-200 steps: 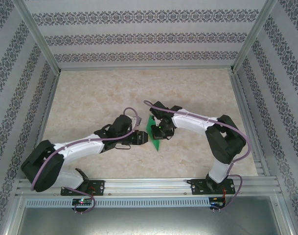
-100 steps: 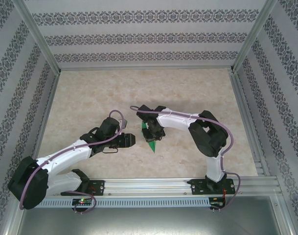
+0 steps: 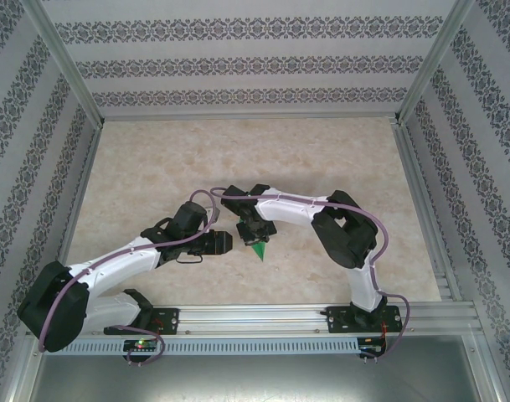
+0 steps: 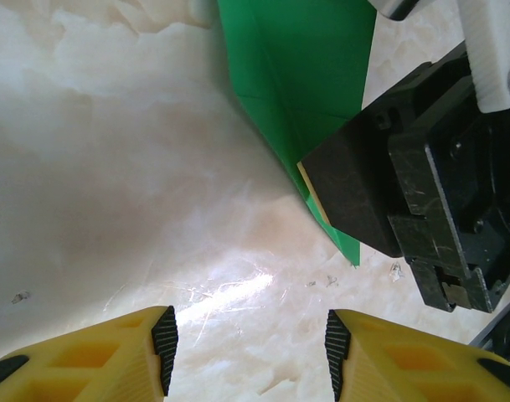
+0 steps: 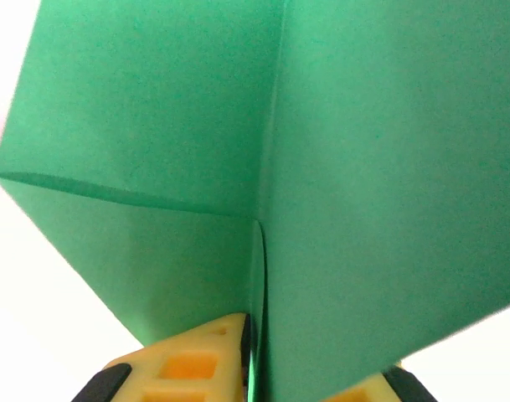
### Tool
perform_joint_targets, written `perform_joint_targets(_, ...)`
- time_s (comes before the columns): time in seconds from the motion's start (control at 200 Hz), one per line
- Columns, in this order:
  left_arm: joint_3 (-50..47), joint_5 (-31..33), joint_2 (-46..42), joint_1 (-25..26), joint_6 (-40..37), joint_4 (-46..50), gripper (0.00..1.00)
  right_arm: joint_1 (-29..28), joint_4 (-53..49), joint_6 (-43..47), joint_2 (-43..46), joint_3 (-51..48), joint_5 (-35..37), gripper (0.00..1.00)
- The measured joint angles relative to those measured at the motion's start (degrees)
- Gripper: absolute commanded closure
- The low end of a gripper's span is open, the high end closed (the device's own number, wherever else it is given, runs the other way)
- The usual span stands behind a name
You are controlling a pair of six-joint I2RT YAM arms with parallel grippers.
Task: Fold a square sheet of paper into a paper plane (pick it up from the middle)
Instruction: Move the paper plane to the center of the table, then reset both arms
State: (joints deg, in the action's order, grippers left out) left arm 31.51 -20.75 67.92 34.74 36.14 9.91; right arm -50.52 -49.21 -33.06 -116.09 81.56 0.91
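Observation:
The square sheet of paper (image 5: 338,151) is bright green and folded along a centre crease into a narrow pointed shape. My right gripper (image 5: 259,368) is shut on it at the crease, and the flaps hide most of the right finger. In the top view the paper's point (image 3: 257,249) sticks out toward the near edge from under the right gripper (image 3: 253,234). My left gripper (image 3: 226,243) sits just left of it, open, with bare table between its fingers (image 4: 158,339). In the left wrist view the paper (image 4: 305,75) stands ahead and to the right, apart from the left gripper (image 4: 248,339).
The marble-look table (image 3: 154,167) is walled by patterned panels and an aluminium frame (image 3: 255,316) along the near edge. The right arm's elbow (image 3: 342,226) sits right of the paper. The right gripper's black body (image 4: 430,193) stands close in front of the left fingers.
The right gripper carried the paper slightly left. The left gripper drew back left off the paper and opened a little wider.

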Motion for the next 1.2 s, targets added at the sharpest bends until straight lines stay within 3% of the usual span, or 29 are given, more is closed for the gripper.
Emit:
perform_joint_targets(0.18, 0.2, 0.0, 1.1, 0.0, -1.0, 0.2, 0.44, 0.0, -0.3, 0.0, 0.2, 0.3, 0.4, 0.74)
perform_joint_targets(0.495, 10.3, 4.5, 1.2, -1.2, -7.3, 8.8, 0.2, 2.6, -0.4, 1.6, 11.7, -2.8, -3.8, 0.59)
perform_joint_targets(0.669, 14.4, 6.4, 1.3, -5.2, -10.6, 11.1, 0.17, 6.7, -0.7, 4.0, 17.9, -3.8, -6.8, 0.56)
perform_joint_targets(0.734, 15.2, 7.3, 1.3, -6.8, -11.9, 12.0, 0.12, 8.5, -0.7, 5.4, 19.9, -5.0, -7.4, 0.53)
perform_joint_targets(0.844, 16.4, 9.6, 1.3, -9.0, -14.6, 12.7, 0.1, 11.7, 0.4, 8.5, 24.0, -8.3, -8.1, 0.46)
perform_joint_targets(0.919, 16.5, 12.9, 1.2, -11.1, -16.9, 12.6, 0.01, 14.4, 3.4, 11.1, 27.9, -11.9, -8.1, 0.43)
perform_joint_targets(1.019, 15.9, 18.9, 0.7, -14.0, -19.3, 11.9, 0.0, 18.9, 7.2, 14.8, 33.1, -16.3, -6.7, 0.37)
perform_joint_targets(1.079, 14.9, 22.2, -0.3, -15.6, -20.5, 10.6, 0.0, 21.9, 10.5, 16.7, 36.3, -19.3, -5.5, 0.31)
perform_joint_targets(1.199, 12.3, 27.4, -1.8, -19.5, -22.8, 6.9, 0.0, 27.4, 18.1, 20.9, 42.8, -25.9, -2.0, 0.1)
